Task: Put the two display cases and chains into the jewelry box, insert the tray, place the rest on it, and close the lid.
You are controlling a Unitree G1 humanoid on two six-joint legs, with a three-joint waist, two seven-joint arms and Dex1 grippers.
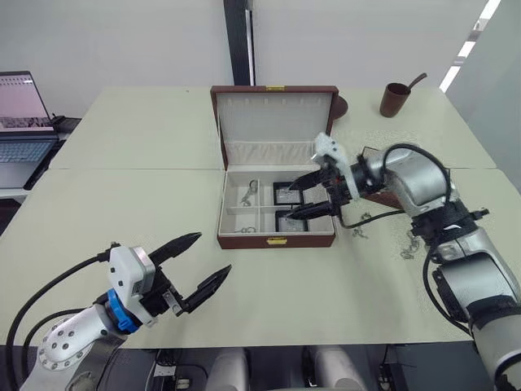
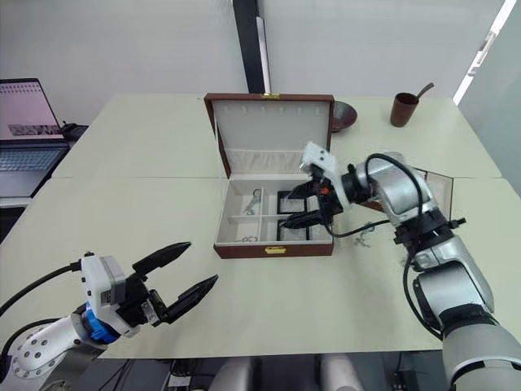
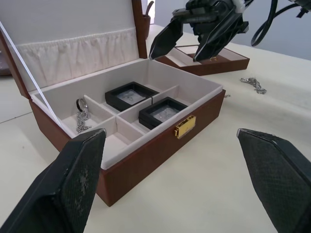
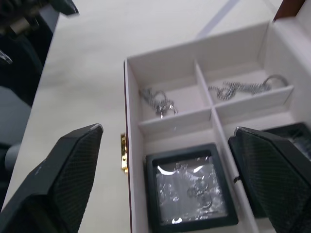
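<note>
Both square black display cases (image 4: 190, 189) sit in the reddish-brown jewelry box (image 1: 277, 239). Right pincer (image 1: 316, 195) spread wide, empty. Shallow brown tray (image 3: 206, 59) next: rigid, light (grip its rim).

Right gripper (image 1: 313, 195) raised, fingers spread; left gripper (image 1: 199, 264) raised, fingers spread.

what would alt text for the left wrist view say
An open jewelry box holds two display cases and a chain in its cream compartments. The right tool hovers open above it, with the tray behind.
</note>
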